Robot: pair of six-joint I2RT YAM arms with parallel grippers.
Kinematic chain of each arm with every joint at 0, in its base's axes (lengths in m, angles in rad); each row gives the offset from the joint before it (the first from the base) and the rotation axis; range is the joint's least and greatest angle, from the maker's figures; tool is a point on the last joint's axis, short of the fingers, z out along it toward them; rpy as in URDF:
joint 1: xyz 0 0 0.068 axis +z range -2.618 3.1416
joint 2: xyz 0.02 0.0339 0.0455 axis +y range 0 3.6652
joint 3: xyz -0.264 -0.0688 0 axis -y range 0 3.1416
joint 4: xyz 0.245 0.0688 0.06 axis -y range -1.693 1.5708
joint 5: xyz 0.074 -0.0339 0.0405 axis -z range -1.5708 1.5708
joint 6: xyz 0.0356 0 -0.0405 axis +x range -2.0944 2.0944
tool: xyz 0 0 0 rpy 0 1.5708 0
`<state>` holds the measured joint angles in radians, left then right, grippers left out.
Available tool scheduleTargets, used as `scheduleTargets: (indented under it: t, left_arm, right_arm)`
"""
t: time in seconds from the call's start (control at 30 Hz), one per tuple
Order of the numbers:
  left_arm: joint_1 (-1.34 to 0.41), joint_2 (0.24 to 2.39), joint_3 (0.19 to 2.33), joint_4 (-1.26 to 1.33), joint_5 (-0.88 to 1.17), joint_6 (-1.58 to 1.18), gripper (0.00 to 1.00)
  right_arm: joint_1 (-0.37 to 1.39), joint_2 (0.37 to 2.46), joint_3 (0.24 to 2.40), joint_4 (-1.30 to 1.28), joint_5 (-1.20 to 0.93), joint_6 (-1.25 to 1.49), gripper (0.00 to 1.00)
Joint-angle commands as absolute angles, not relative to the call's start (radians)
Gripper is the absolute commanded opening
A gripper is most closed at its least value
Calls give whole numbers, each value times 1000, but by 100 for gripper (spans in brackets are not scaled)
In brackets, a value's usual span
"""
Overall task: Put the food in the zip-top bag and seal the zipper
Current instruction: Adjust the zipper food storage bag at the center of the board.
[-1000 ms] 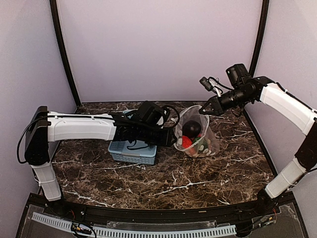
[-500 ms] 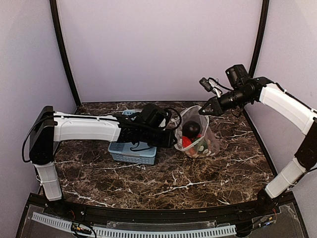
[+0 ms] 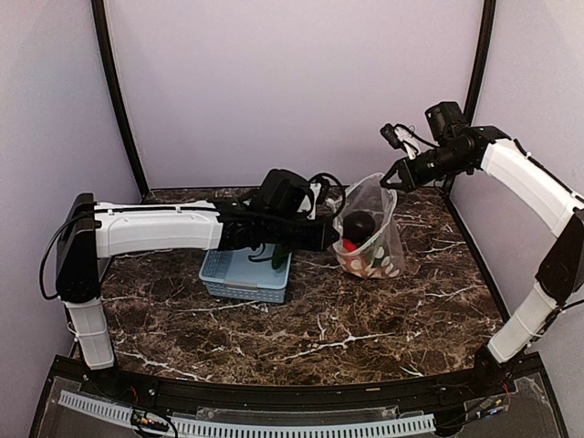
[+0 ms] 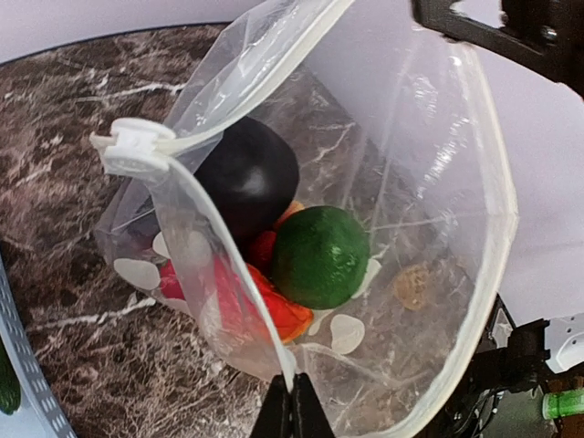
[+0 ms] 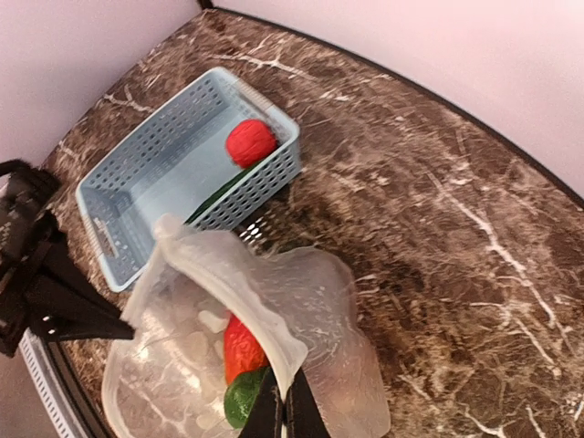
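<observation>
The zip-top bag (image 3: 372,239) hangs open between my two grippers, its bottom near the table. Inside it, the left wrist view shows a dark purple eggplant (image 4: 248,175), a green lime (image 4: 319,255) and red and orange pieces (image 4: 265,306). The zipper slider (image 4: 137,146) sits at one end of the whitish mouth strip. My left gripper (image 4: 292,412) is shut on the bag's near rim, and it also shows in the top view (image 3: 332,239). My right gripper (image 5: 285,409) is shut on the far rim, high at the right in the top view (image 3: 391,182). A red tomato (image 5: 251,142) and a green cucumber (image 5: 222,193) lie in the basket.
The light-blue slotted basket (image 3: 239,276) stands on the marble table just left of the bag, under my left arm; it also shows in the right wrist view (image 5: 151,151). Purple walls and black frame posts close in the back and sides.
Both grippers have risen and shifted right with the bag's rims, so the bag now hangs taller and narrower. The left arm has reached further right.
</observation>
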<state>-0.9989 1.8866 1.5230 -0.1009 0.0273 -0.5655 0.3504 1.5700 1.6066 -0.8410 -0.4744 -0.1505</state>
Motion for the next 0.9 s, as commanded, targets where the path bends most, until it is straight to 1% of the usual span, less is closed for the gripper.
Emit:
scheduleTargets:
  t: [0.0, 0.1, 0.23, 0.3, 0.4, 0.47, 0.63, 0.73, 0.8, 0.83, 0.87]
  left_arm:
    - [-1004, 1838, 1604, -18, 58, -517, 1]
    - [-1003, 1865, 1636, 19, 72, -545, 1]
    - [-989, 1897, 1637, 55, -17, -593, 1]
    - [-970, 1929, 1658, 68, -28, -620, 1]
    - [-942, 1992, 1758, 54, -7, -630, 1]
    - [-934, 2037, 1810, 66, 42, -633, 1]
    - [-920, 2124, 1945, 43, 77, -626, 1]
    - [-916, 2136, 1957, 33, 81, -616, 1]
    - [-915, 2138, 1948, 16, 83, -605, 7]
    - [-912, 2139, 1938, 11, 85, -595, 16]
    - [-910, 2138, 1930, -15, 93, -589, 22]
  right_arm:
    - [307, 1583, 1702, -828, -414, -149, 0]
    - [308, 1579, 1695, -828, -464, -139, 0]
    - [310, 1591, 1667, -841, -467, -167, 0]
    - [316, 1596, 1651, -848, -473, -175, 0]
    - [318, 1599, 1633, -849, -492, -179, 0]
    - [317, 1608, 1634, -850, -488, -179, 0]
    - [307, 1626, 1709, -851, -404, -185, 0]
    - [307, 1624, 1735, -842, -407, -184, 0]
    - [307, 1626, 1719, -829, -450, -177, 0]
    - [307, 1628, 1702, -822, -467, -175, 0]
    - [308, 1634, 1679, -813, -482, -174, 0]
